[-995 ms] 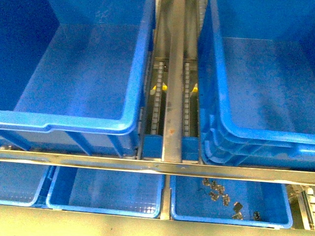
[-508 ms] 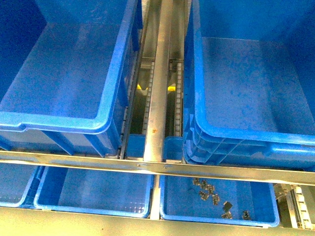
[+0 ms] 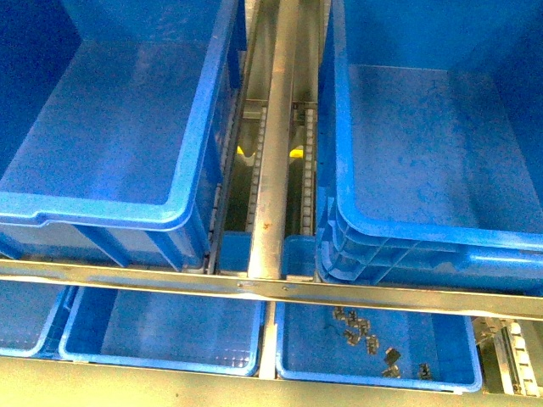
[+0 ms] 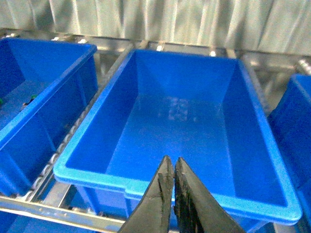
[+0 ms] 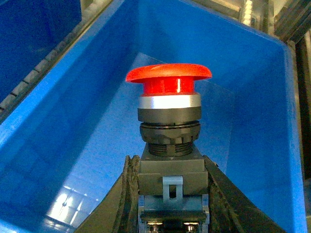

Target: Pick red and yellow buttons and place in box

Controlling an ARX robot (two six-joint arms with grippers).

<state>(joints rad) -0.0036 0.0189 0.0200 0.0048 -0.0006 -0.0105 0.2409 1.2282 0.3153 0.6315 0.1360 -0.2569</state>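
Blue plastic on every side. Looking past the right pincer (image 5: pixel 168 167) into the box (image 5: pixel 53 116), deep and smooth-floored, spreading below and beyond the fingertips. Facing, straight ahead of the left pincer (image 4: pixel 170 162), a large bin (image 4: pixel 92 172) with a thick pale-blue rim, beginning just past the tips, and a second bin (image 4: pixel 43 97) off to one side of it across a roller track. Taking in, from the front view, a left-hand bin (image 3: pixel 191 212) and a right-hand bin (image 3: pixel 339 212) with a steel rail (image 3: pixel 270 170) running between them. Not showing either pincer there, so cannot tell how these lie to the arms, nor which one is the box. Passing over shallow trays (image 3: pixel 161 360) on the shelf underneath.

Clamping the red button (image 5: pixel 168 77) by its dark block body between the right pincer's fingers (image 5: pixel 127 184), mushroom cap upright above the tips and over the box's floor. Keeping the left pincer's fingers (image 4: pixel 160 194) pressed together, tip to tip. Catching metal clips (image 3: pixel 365 335) scattered in one tray, and yellow specks (image 3: pixel 295 153) beside the rail, too small to identify.
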